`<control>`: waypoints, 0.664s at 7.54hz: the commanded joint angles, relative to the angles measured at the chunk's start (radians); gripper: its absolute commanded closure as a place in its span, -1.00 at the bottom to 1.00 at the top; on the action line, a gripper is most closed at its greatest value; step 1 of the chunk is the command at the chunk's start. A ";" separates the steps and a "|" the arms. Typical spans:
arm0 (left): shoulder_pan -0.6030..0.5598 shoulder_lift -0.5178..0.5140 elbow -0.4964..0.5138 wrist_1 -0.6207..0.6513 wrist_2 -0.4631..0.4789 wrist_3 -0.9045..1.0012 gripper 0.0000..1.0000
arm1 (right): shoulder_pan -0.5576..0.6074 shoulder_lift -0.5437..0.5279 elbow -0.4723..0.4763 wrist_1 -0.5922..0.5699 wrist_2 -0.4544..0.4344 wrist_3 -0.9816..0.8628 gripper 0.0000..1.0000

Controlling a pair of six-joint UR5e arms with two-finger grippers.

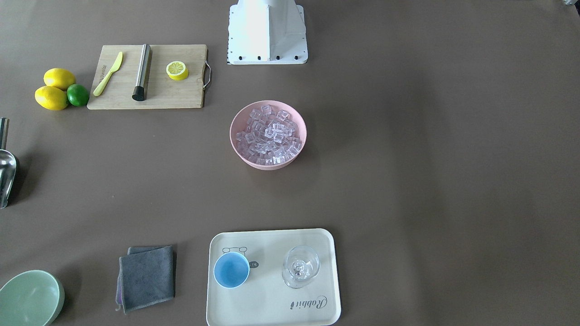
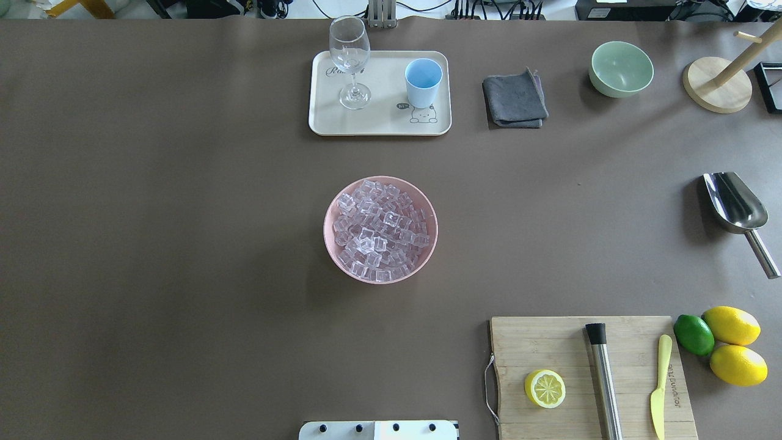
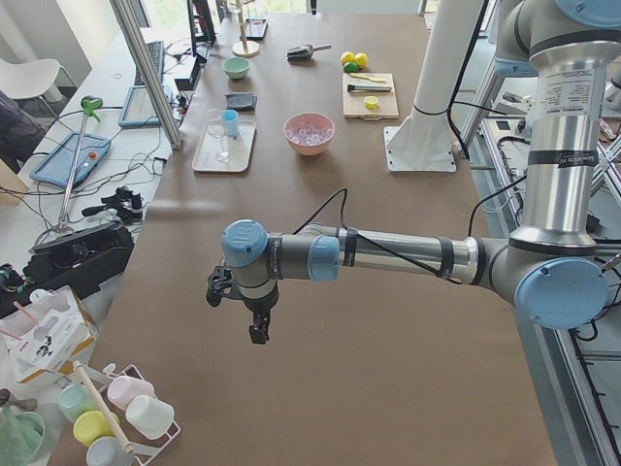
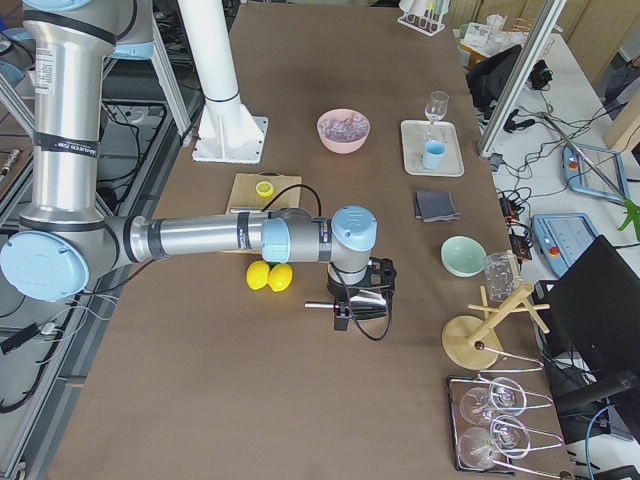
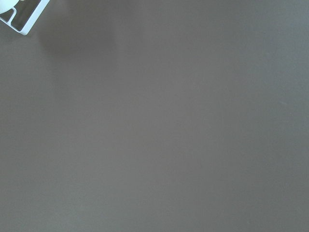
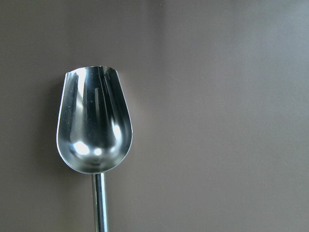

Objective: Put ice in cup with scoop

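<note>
From across the tabletop (image 1: 430, 181), the ice (image 1: 268, 135) fills a pink bowl (image 1: 232, 136) at the centre, and the cup (image 1: 231, 270) stands upright and empty on a cream tray (image 1: 272, 308) beside 1 stemmed glass (image 1: 301, 266). The scoop (image 1: 7, 170) lies at the view's left edge, well apart from both. From overhead, the scoop lies flat on the robot's right side, trough pointing away from the robot and handle toward it, with 2 lemons (image 2: 733, 345) and 1 lime (image 2: 693, 334) nearer the robot. From the left end, the left hand (image 3: 254, 325) hangs over bare tabletop far from everything; I cannot tell how wide it is. From the right end, the right hand (image 4: 345, 312) hovers over the scoop; its width cannot be told either. The left wrist view shows mostly plain tabletop, with the edge of a white object at the top-left corner. The right wrist view looks straight down on the empty scoop, with no fingers visible.
</note>
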 commanded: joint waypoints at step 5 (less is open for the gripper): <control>0.001 0.018 -0.005 0.011 0.001 0.010 -0.98 | 0.003 -0.012 0.022 0.000 0.014 0.001 -1.00</control>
